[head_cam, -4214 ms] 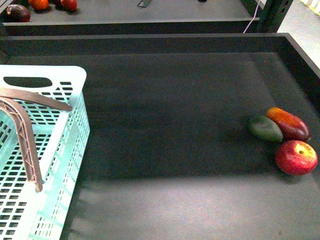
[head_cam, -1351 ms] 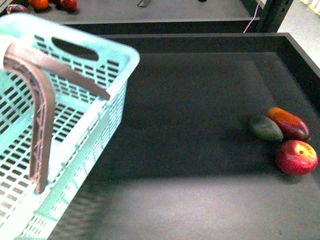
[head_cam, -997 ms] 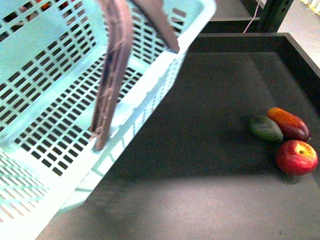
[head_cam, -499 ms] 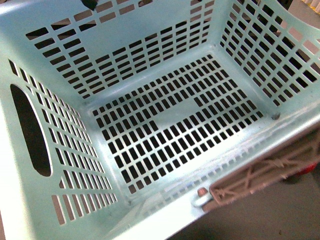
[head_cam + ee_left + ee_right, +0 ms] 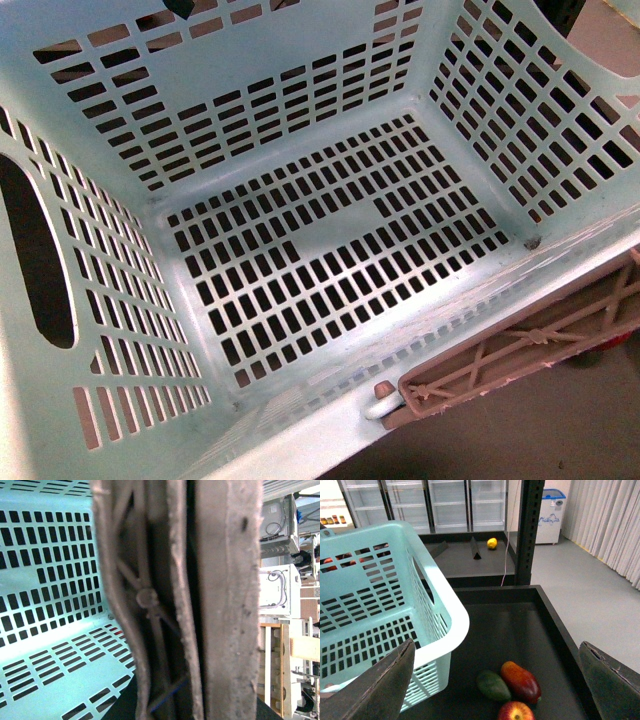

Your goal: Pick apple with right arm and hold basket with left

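The pale mint basket (image 5: 335, 232) hangs tilted close in front of the front camera, and its slotted floor and walls fill that view. Its brown ribbed handle (image 5: 520, 350) swings at the lower right. In the left wrist view my left gripper (image 5: 175, 630) is shut on that handle, with a rough pad (image 5: 227, 605) pressed against the ribs and the basket (image 5: 50, 645) beyond. The red apple (image 5: 516, 711) lies on the black tray, below and between my right gripper's (image 5: 497, 690) wide-open fingers (image 5: 385, 685), which are well above it. In the front view the basket hides the apple.
A red-orange mango (image 5: 521, 681) and a dark green fruit (image 5: 493, 685) lie touching just beyond the apple. The tray's raised black wall (image 5: 560, 625) runs close by them. The basket's rim (image 5: 445, 610) hangs beside the fruit. A dark post (image 5: 529, 530) stands behind.
The basket has risen off the tray at the left and swung up and to the right, tipping its opening toward the front camera. It now covers the fruit there.
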{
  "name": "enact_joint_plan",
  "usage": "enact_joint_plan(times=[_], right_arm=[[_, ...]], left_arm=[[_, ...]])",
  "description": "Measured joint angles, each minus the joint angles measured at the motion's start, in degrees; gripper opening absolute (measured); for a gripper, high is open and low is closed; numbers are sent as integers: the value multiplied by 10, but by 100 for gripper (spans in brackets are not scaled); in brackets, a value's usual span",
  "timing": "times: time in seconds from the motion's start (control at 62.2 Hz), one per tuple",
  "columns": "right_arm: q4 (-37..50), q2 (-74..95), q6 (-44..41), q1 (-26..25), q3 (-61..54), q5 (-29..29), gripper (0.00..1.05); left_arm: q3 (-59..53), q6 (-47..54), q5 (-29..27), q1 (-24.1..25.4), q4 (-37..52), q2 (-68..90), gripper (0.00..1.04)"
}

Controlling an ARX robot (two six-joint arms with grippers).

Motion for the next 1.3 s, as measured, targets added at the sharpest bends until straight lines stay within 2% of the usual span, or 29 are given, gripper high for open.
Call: enact_joint_plan(times=[0.225,0.241,0.273,0.306,0.37,0.499,0.676,0.804,0.917,1.046,1.158,1.303], right_arm=[[0,0,0,0,0,0,96],[-17,10,9,4,5,14,96],[-105,52,61,12,40,66,96],[-214,134,129,1,89,114,96],[-282,185,196,-24,108,116,96],[-282,212,228,-87,110,78,96],[-183,320,159,-197,112,7,96],[3,537,49,-236,114,-3,96],[197,789,-16,-224,150,1,96],[312,967,-70,-195,193,36,96],[351,1090,-87,-160,238,46,96],[354,1197,-88,-119,294,47,96]], left_arm=[[0,0,0,0,0,0,16],[0,0,0,0,0,0,16],[0,0,0,0,0,0,16],[0,0,0,0,0,0,16],[0,1,-1,-1,0,0,16],[0,-1,2,0,0,0,16],[0,1,2,0,0,0,16],[0,1,-1,0,0,0,16],[0,1,0,0,0,0,16],[0,1,0,0,0,0,16],[0,0,0,0,0,0,16],[0,1,0,0,0,0,16]])
